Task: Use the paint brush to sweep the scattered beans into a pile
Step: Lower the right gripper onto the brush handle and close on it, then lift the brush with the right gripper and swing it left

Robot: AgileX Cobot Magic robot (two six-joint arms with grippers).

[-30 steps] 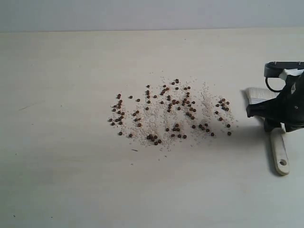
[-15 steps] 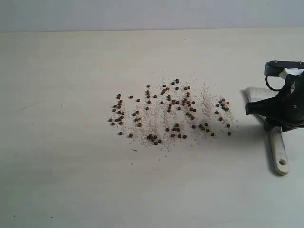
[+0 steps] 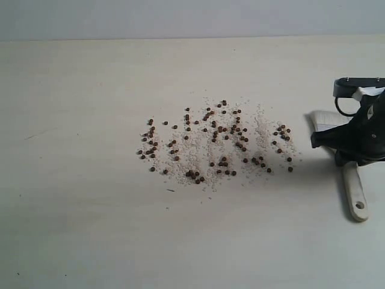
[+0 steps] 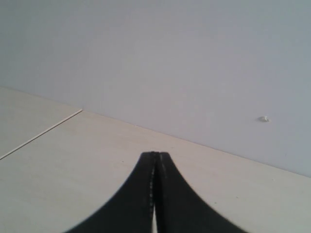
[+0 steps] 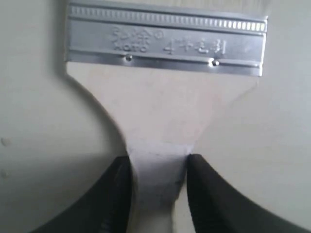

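Note:
The beans [image 3: 216,141] lie scattered among fine white grains in a wide patch at the table's middle; no compact pile shows. The paint brush [image 3: 355,192] lies flat at the right, its cream handle pointing toward the front and its pale bristles [image 3: 328,120] toward the back. My right gripper [image 3: 349,158] sits over the handle's neck. In the right wrist view its two black fingers press both sides of the narrow neck of the paint brush [image 5: 165,102], below the silver ferrule [image 5: 165,41], so my right gripper [image 5: 158,167] is shut on it. My left gripper [image 4: 155,158] is shut and empty.
The pale wooden table [image 3: 90,211] spreads bare to the left and front of the beans. A grey wall [image 3: 180,18] runs along its far edge. The nearest beans lie a short way left of the bristles.
The brush handle's end has shifted very slightly at the right. The right gripper stays over the neck and the beans have not moved.

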